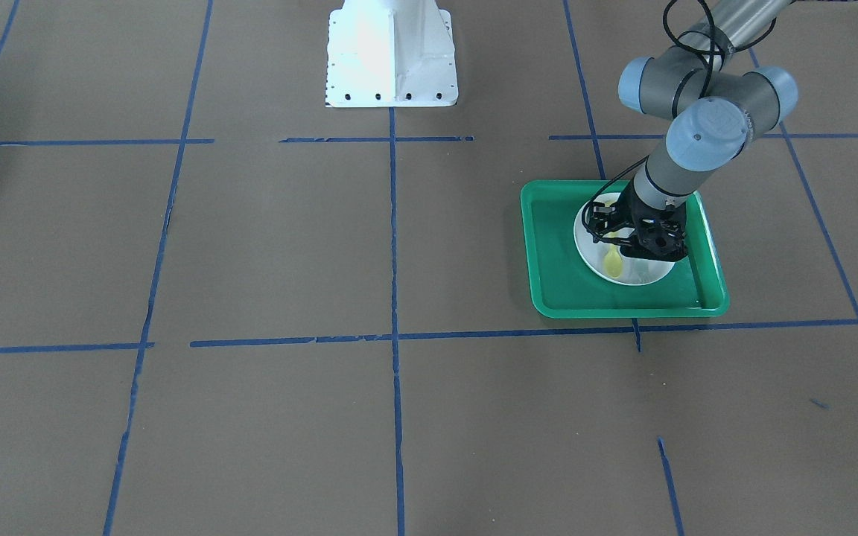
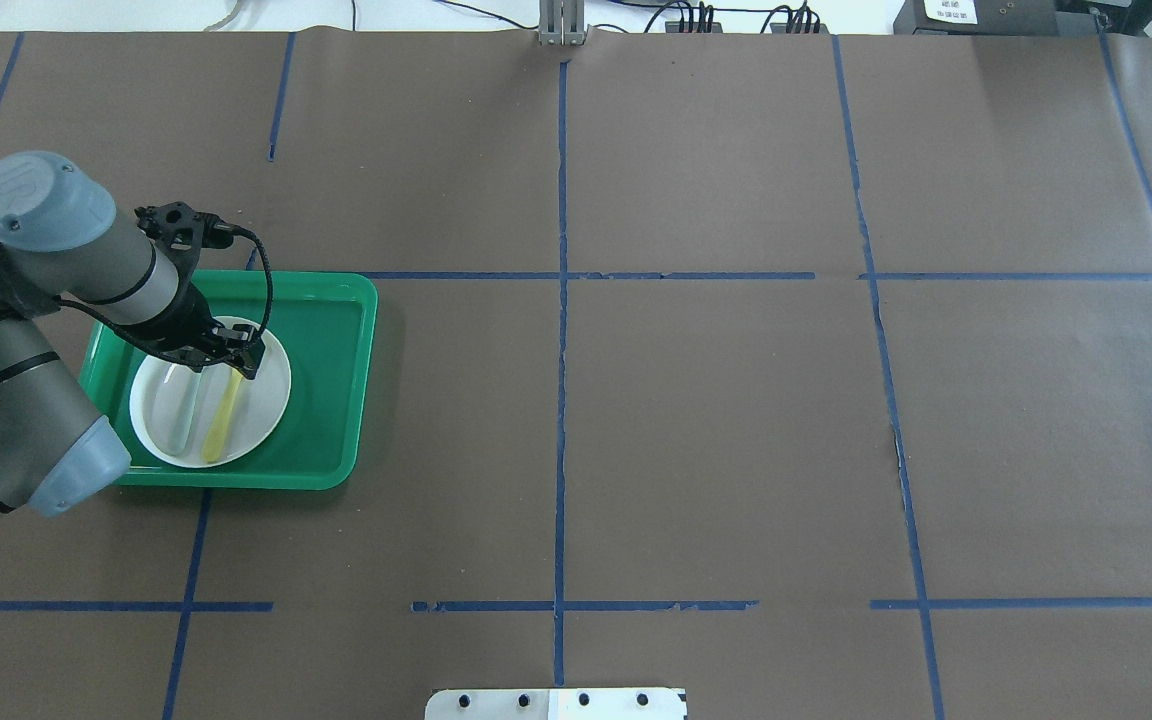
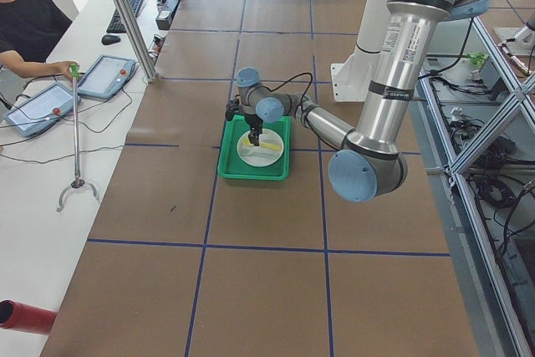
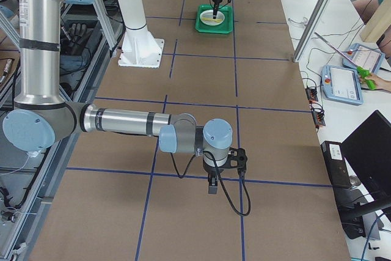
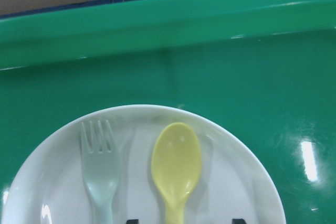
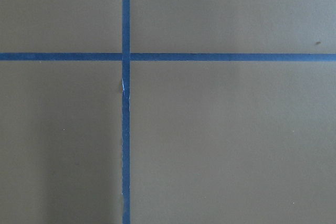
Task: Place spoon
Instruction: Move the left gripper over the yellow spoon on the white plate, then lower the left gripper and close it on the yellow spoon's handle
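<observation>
We see spoon (image 5: pixel 176 166) lying on white plate (image 5: pixel 236 182) in green tray (image 5: pixel 210 66), lower centre of left wrist view, beside fork (image 5: pixel 102 171). We read left gripper (image 2: pixel 234 366) jaws wide, straddling its handle; right gripper (image 4: pixel 212 186) jaws: can't tell.

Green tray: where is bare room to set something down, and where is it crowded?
Bare floor of the green plastic tray lies between the round white plate and the tray's rim toward table centre. The plate is crowded: yellow plastic spoon and pale translucent fork lie side by side under the left hand.
</observation>
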